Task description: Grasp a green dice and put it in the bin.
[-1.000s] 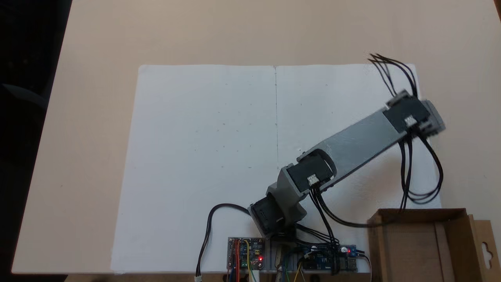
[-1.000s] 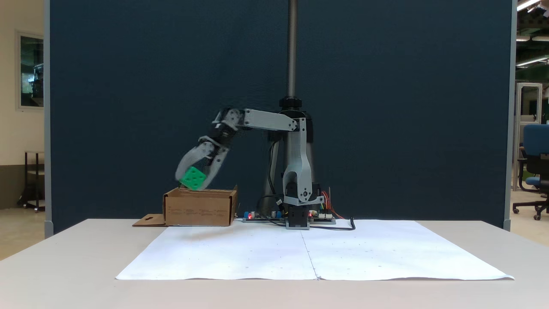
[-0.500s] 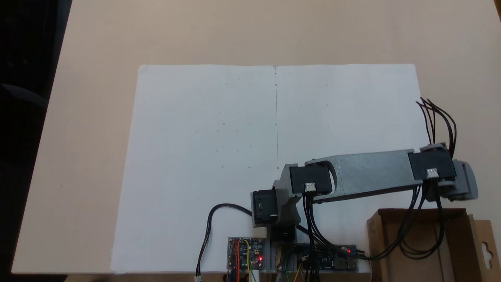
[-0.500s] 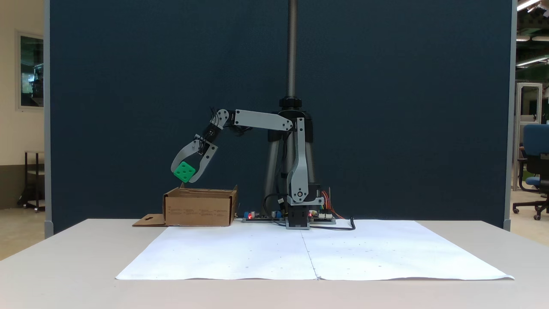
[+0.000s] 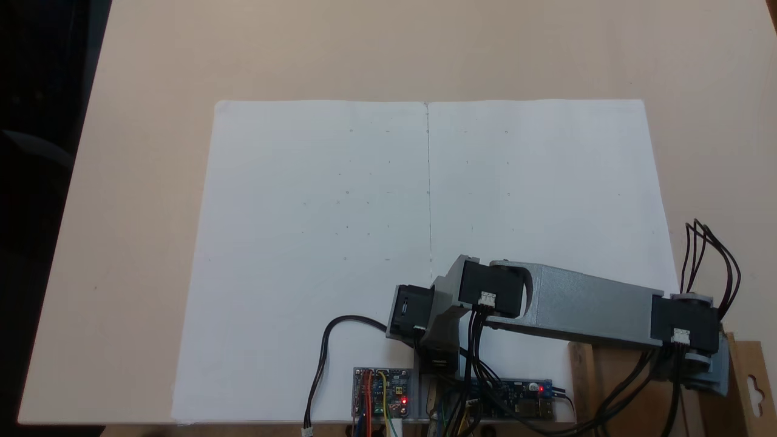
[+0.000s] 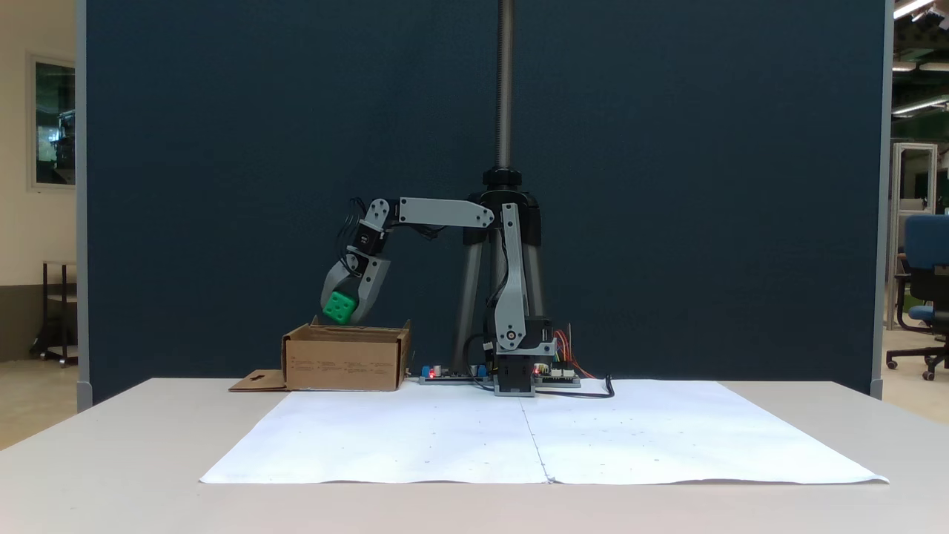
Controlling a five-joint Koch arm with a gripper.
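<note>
One green dice [image 6: 339,307] is seen pinched between the two grey jaws of the hand [image 6: 342,310] in a fixed view from the front. It is a small, bright green cube with rounded edges, tilted so that one corner points downward; faint pale pips are made out on the face turned toward the camera, though their number cannot be counted. The dice is held in the air just above the rim of the bin [image 6: 345,361], over its left half as that view shows it, and no contact with the cardboard can be made out.

The bin is a shallow brown corrugated box standing on the surface [image 6: 111,445] beside the white paper sheet [image 6: 534,437]. A flat flap [image 6: 256,382] with a cutout is laid out from its left side. In the fixed view from above, the bin [image 5: 583,388] is found at the lower right corner, largely covered by the grey arm [image 5: 583,306] and its black cables [image 5: 710,255]; the flap [image 5: 749,388] with its hang-hole is seen at the right edge.

The arm's forearm link is stretched out level from the base, and the wrist is bent downward toward the box. Circuit boards [image 5: 382,391] with red lights are set at the arm's foot.
</note>
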